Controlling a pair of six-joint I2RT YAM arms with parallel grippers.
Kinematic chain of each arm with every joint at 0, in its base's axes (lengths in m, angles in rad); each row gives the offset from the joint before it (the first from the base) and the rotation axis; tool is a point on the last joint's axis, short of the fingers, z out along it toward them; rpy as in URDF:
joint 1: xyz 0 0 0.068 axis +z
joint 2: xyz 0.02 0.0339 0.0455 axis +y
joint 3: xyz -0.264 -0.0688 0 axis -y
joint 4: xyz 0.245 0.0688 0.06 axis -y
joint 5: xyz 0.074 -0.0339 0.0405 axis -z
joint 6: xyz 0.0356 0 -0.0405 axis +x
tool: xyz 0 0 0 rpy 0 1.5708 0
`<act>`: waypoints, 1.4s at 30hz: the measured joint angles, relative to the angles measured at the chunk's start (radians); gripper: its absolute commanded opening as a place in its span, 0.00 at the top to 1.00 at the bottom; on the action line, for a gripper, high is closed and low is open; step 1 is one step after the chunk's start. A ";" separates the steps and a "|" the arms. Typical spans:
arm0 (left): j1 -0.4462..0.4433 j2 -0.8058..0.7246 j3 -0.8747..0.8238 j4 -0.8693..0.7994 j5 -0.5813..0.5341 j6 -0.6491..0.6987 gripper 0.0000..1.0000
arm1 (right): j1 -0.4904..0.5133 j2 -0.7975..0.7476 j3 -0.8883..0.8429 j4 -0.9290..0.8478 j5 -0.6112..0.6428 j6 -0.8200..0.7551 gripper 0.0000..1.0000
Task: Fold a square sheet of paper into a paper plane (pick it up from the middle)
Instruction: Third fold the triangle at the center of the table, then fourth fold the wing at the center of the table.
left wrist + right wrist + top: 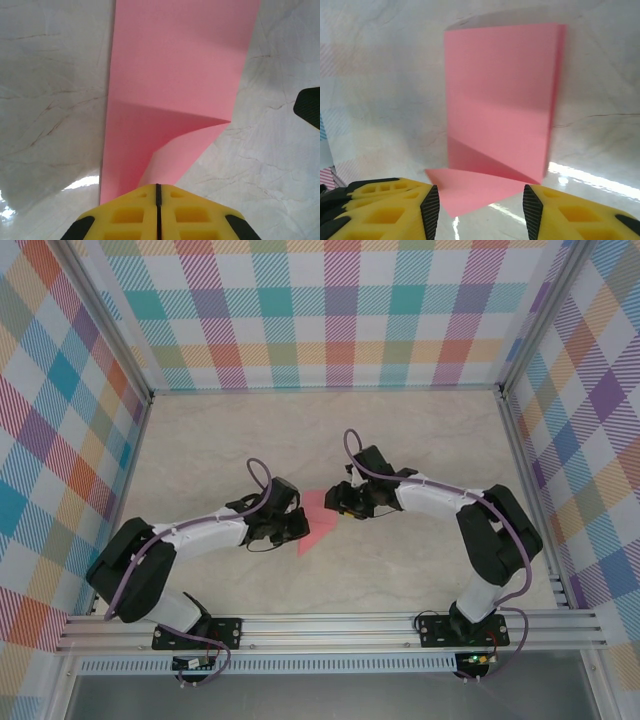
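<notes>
The square sheet of paper [318, 527] is salmon pink and lies on the table between my two grippers, folded over into a narrower strip. In the left wrist view the sheet [175, 75] runs away from me, and a raised fold of it leads into the seam of my left gripper [158, 187], which is shut on its near edge. My right gripper [480, 212] stands open at the right side of the sheet [500, 100]. A turned-up triangular corner flap [475, 187] lies between its black ribbed pads [431, 210] and is not pinched.
The pale marbled tabletop [420, 440] spreads all round the paper. Checked walls on metal posts [330, 310] close in the back and both sides, and an aluminium rail [330, 625] carries the arm bases at the near edge. A black part of the right arm [310, 105] shows at right.
</notes>
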 measured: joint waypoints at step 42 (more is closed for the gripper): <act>0.018 0.089 0.041 -0.064 -0.087 -0.023 0.87 | -0.021 0.154 -0.004 0.056 -0.180 0.068 0.60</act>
